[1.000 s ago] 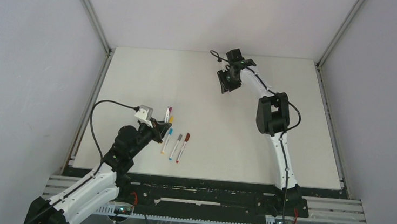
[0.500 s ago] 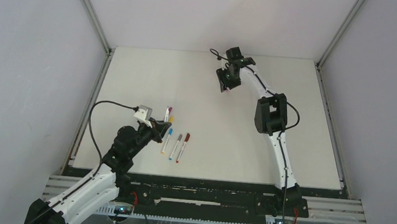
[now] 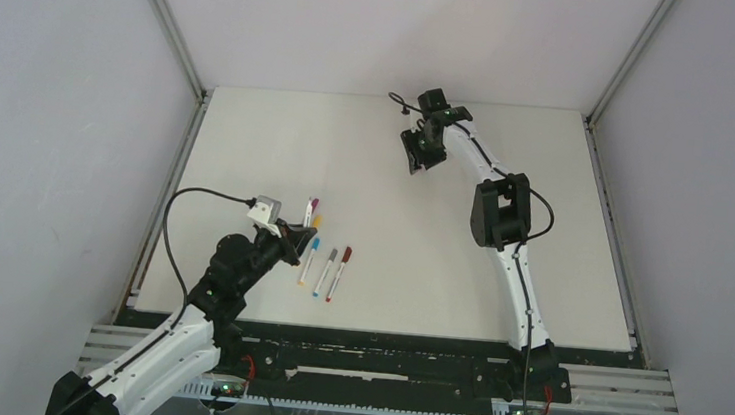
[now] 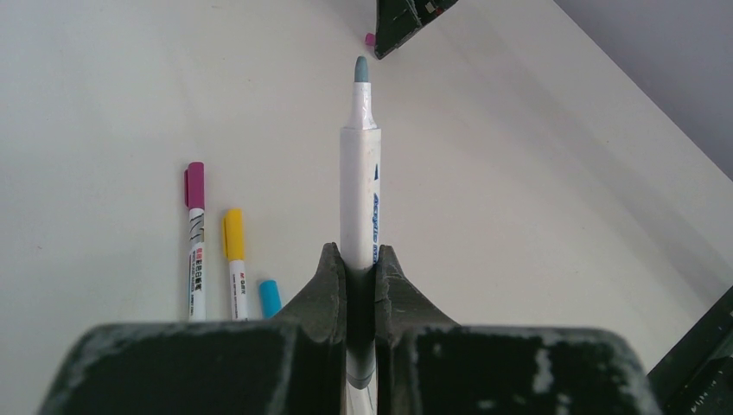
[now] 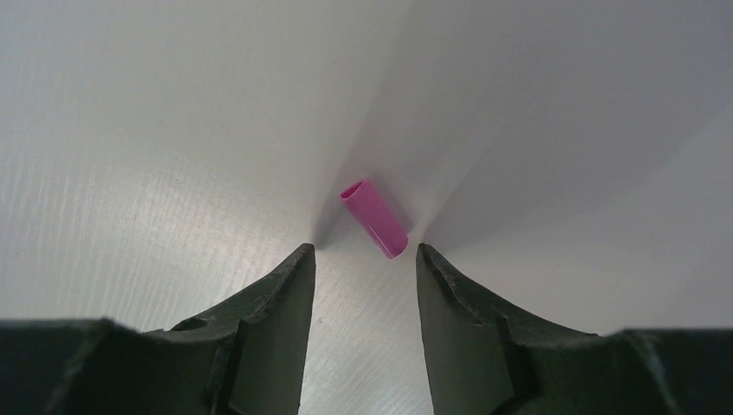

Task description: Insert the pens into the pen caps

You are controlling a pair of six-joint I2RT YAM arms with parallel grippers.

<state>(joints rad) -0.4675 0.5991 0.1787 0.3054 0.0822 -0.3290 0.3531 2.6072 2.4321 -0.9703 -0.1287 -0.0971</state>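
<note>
- Left gripper: jaws clamped on the white-barrelled pen. The barrel runs straight out ahead between the fingers, with blue print along it. The bare grey-blue tip is at the far end.
- Top view: this gripper sits over the near-left part of the table, just beside the pens lying there.
- Right gripper: jaws spread apart, not closed on anything. Both fingertips are low at the table surface; contact with it cannot be confirmed.
- Pink cap: lies on its side on the table's far middle, slanted across the right wrist view. Its far end looks open.
- Cap relative to the right gripper: the near end lies level with the fingertips, inside the gap and closer to the right-hand finger in that view. The rest reaches out beyond the tips. A thin strip of table shows on each side, so the cap touches neither finger.
- Left wrist view: the pink cap shows as a small spot far beyond the held pen's tip, well apart from it and just beside the dark corner of the right gripper.
- Magenta-capped pen and yellow-capped pen: side by side on the table, left of the held pen.
- Blue-capped pen, grey-capped pen and red-capped pen: roughly parallel in a row, near the left gripper.
</note>
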